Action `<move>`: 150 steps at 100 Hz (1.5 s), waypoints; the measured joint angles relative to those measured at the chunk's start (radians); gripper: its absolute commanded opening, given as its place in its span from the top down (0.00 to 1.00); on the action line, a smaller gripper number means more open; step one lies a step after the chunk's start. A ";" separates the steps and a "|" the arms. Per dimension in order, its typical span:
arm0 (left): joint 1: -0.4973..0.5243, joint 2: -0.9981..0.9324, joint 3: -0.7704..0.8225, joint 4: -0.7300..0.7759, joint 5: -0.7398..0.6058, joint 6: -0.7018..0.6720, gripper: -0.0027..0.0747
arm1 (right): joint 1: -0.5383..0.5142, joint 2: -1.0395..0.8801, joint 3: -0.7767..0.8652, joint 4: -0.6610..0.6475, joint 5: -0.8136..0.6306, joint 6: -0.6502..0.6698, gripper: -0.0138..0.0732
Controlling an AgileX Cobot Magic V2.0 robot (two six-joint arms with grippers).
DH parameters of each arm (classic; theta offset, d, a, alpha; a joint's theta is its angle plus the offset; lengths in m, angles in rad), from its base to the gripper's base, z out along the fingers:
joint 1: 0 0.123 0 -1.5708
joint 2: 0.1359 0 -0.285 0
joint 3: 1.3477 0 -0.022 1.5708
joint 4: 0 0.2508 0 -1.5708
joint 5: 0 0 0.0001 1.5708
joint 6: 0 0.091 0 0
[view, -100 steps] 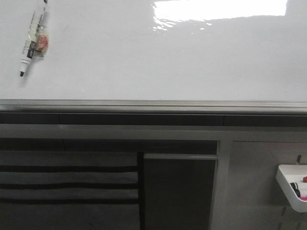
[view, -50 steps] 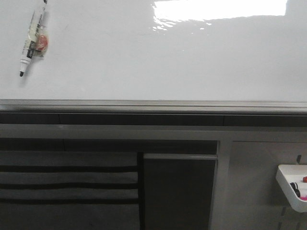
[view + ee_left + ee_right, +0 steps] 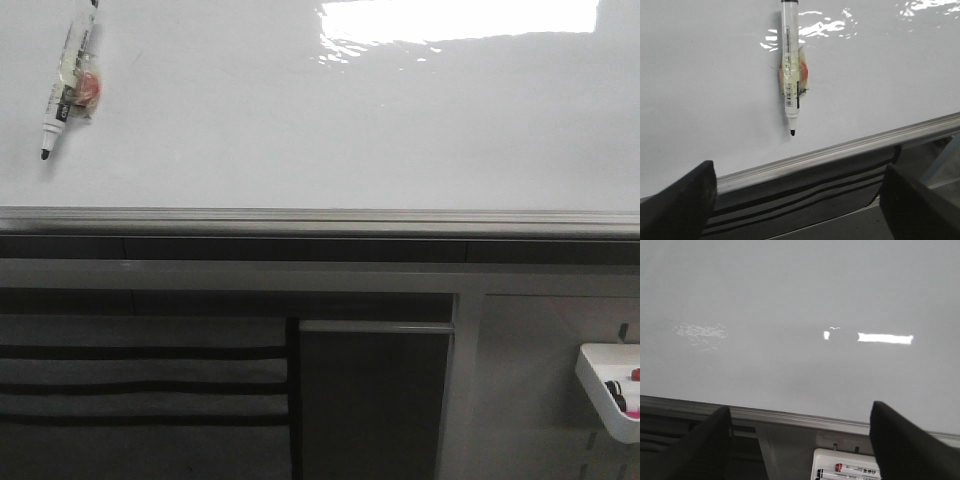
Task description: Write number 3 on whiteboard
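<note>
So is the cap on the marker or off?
Off. The marker lies on the whiteboard with its bare black tip showing in the left wrist view. No cap is visible nearby.

Below me I see a dark grey cabinet panel [image 3: 375,400], black-striped grey slats [image 3: 140,385], a small white plastic tray [image 3: 608,390].

black-tipped marker [image 3: 67,82], white tray [image 3: 608,388] of markers

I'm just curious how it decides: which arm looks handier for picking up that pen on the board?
Probably the left. Its open end effector faces the pen on the whiteboard; the right wrist view shows only blank board and a tray.
</note>
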 measured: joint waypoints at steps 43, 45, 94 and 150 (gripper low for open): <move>-0.004 0.369 0.000 0.004 -0.350 0.000 0.18 | 0.000 0.000 0.000 0.000 0.000 -0.002 0.26; -0.004 0.380 0.000 0.004 -0.357 0.000 0.18 | 0.000 0.000 0.000 0.000 0.000 -0.002 0.26; -0.046 0.525 -0.006 0.006 -0.544 0.000 0.20 | 0.000 0.000 0.000 0.000 0.005 -0.004 0.26; -0.046 0.525 -0.010 0.009 -0.584 0.000 0.68 | 0.000 0.000 0.000 0.000 0.040 -0.004 0.26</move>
